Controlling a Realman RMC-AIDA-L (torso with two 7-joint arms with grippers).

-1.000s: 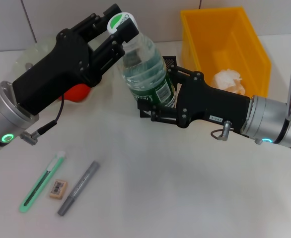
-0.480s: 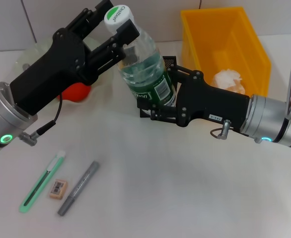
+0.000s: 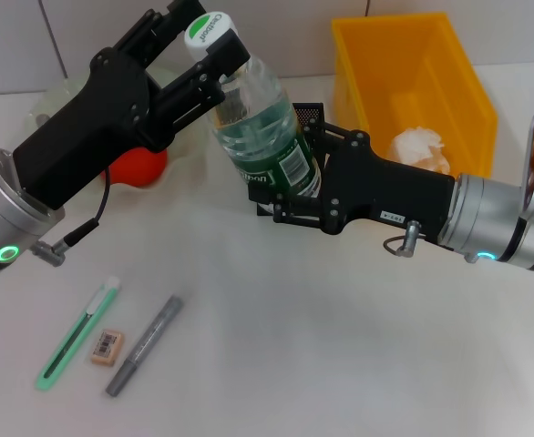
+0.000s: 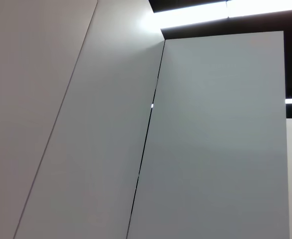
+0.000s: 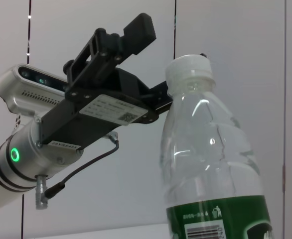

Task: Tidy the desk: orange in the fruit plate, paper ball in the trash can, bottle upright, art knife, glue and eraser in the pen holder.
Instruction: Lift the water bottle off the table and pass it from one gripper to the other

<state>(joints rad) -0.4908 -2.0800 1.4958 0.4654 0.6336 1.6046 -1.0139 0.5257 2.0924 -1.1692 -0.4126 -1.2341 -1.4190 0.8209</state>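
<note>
Clear plastic water bottle with a green label and white cap is between two black grippers above the white desk, near its far edge. The right gripper clamps the bottle's labelled lower body, seemingly to carry its weight. The left gripper sits at the cap and neck with its fingers spread either side; whether they touch cannot be told. The bottle leans slightly, cap toward the far left, and the right gripper holds it while the left has opened around its cap.

Behind the bottle, a yellow plastic trash bin stands at the far right with a white crumpled paper ball inside. An orange fruit lies at the far left, partly hidden by the left arm, on what seems a pale translucent plate. Near the front left corner lie a green art knife, a small tan eraser and a grey glue stick, side by side but apart.

The right wrist view looks up at the bottle's clear shoulder and the left gripper beside the cap, which the head view shows only from above. The left wrist view shows only blank wall panels and ceiling lights.
</note>
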